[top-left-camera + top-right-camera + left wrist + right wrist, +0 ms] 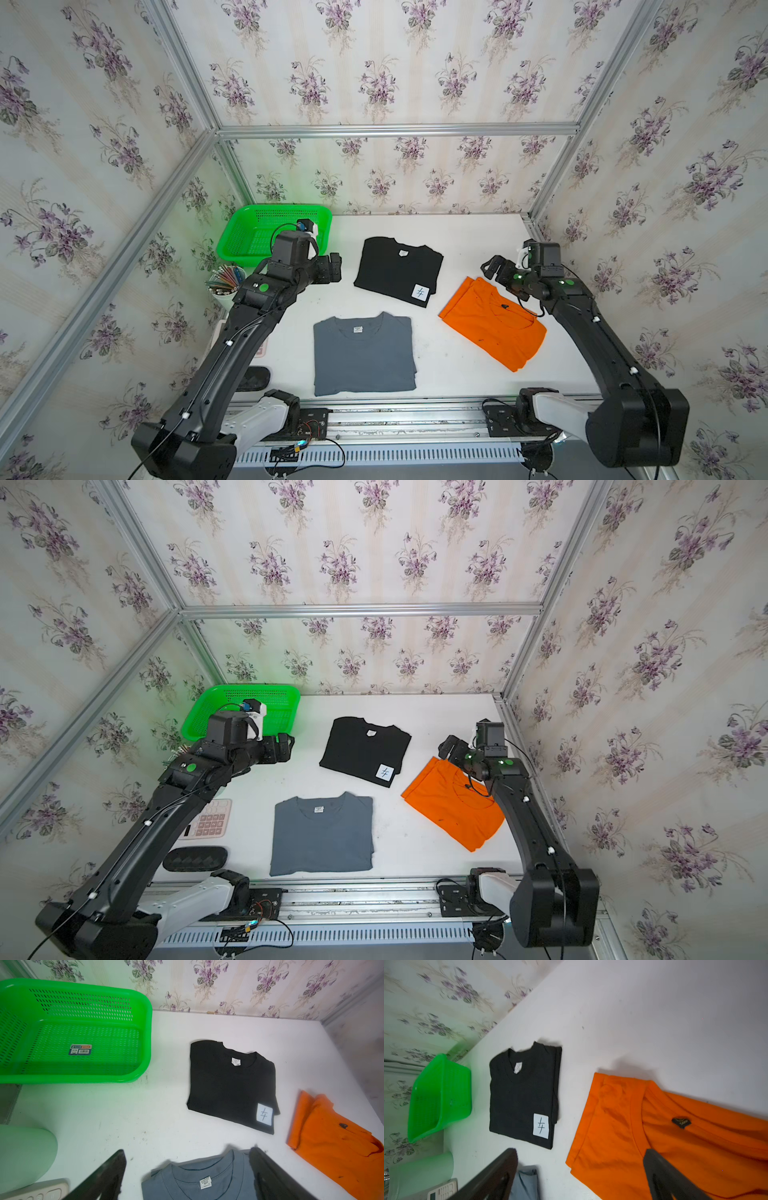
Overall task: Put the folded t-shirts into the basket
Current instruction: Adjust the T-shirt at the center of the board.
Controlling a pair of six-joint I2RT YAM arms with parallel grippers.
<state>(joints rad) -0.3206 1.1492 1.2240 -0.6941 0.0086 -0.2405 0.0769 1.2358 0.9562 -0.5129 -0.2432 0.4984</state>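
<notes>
Green basket (239,239) stands at the far left corner of the table (457,232). My left pincer (332,268) hovers just beside it, jaws wide, holding nothing. Grey tee (363,357) lies near the front edge, black tee (395,270) behind it, orange tee (494,328) further right. My right pincer (494,270) hangs above the orange tee's far edge, jaws wide, holding nothing.

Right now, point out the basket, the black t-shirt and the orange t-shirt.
basket (108,1047): left wrist view, bare mesh floor beside the sticker.
black t-shirt (395,270): in a top view, middle of the folded chest.
orange t-shirt (492,332): in a top view, centre of the folded front.
</notes>
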